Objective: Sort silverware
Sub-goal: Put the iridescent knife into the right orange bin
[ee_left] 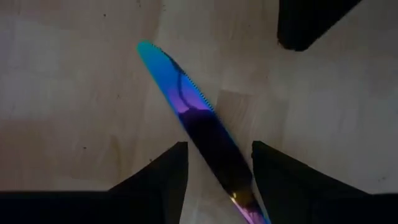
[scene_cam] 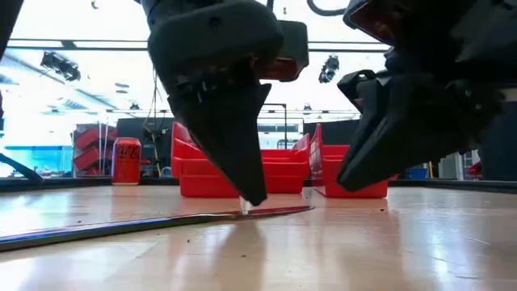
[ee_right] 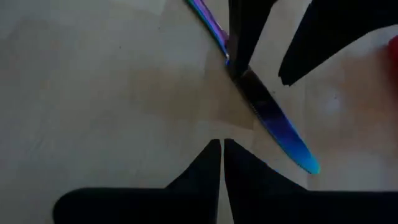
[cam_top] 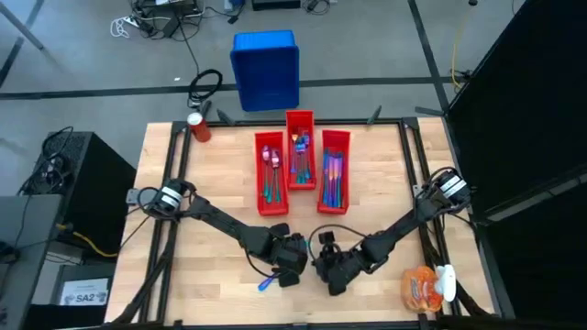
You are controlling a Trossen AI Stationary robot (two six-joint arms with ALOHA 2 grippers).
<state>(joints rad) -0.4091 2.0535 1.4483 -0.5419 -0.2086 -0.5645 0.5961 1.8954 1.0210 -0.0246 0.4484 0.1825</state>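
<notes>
Down at the near edge of the wooden surface (cam_top: 211, 183), both arms crowd in on 1 iridescent knife (ee_left: 193, 118) lying flat on the wood. The left gripper (ee_left: 214, 163) stands straight over it, jaws apart with 1 finger on each side of the blade's middle, tips right down at the wood. From table height its point seems to touch the knife, though that angle is tight and I can't be sure of contact. The blue tip of the knife pokes out past the fingers.

Just beside it, the right gripper (ee_right: 221, 144) hovers close to the same knife with its jaws together, pinched on nothing, the knife lying a little clear of its tips.

Farther back, 3 red bins (cam_top: 301, 151) sit side by side in the middle of the surface, each already carrying shimmering silverware (cam_top: 332, 179). A red soda can (cam_top: 198, 126) stands at the far left corner, and an orange packet (cam_top: 422, 287) lies near the right arm.
</notes>
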